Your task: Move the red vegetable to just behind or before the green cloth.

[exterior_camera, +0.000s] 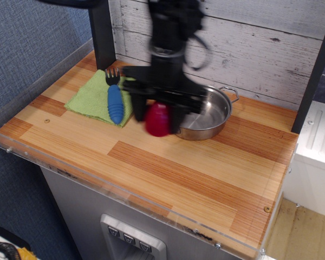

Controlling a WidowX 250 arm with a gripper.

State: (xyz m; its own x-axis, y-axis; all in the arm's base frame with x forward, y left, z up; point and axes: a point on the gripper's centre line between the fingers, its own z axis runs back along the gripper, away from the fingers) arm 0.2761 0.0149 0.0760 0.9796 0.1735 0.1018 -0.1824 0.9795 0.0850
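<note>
The red vegetable (157,119), a glossy dark-red dome, hangs in my gripper (157,116) above the wooden counter, between the green cloth and the steel pot. The gripper is shut on it, one black finger on each side. The green cloth (92,97) lies flat at the back left of the counter, just left of the gripper. A blue-handled fork (115,102) lies on the cloth's right half. The frame is motion-blurred around the arm.
A steel pot (208,114) with loop handles stands right of the gripper, partly hidden by it. A black post (101,32) rises behind the cloth. A white plank wall (249,49) backs the counter. A clear plastic rim (124,187) runs along the front edge.
</note>
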